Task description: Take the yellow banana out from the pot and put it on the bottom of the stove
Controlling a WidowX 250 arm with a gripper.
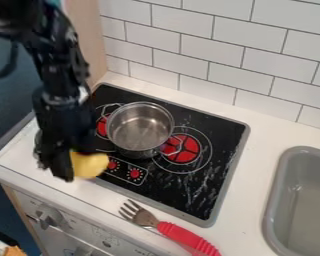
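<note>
Banana: yellow banana (88, 165) at the front left corner of the stove, outside the pot, just beside the printed red dials (134, 173). Contact with what lies beneath: cannot tell.
Fingers: clenched on the banana, which projects from their right side as I look.
Gripper: black gripper (70, 166), pointing down, tips toward the front edge of the surface.
Arm: black arm (54, 65), entering at upper left and descending steeply, near vertical at its lower end; it covers the left margin of the stove.
Pot: metal pot (137, 131), upright, between two red burners (181, 149) and partly over them; near the banana, on its rear right side.
Stove: black stove top (193, 192) with a grey rim; bare black area in front of the right burner.
Fork: fork with red handle (189, 239), lying aslant in front of the stove, beside its front rim.
Surface: white surface (246, 175), with one strip between stove and sink and a narrower one along the front edge.
Sink: grey sink (277, 200), right of the stove.
Wall: white tiled wall (183, 47), behind the stove.
</note>
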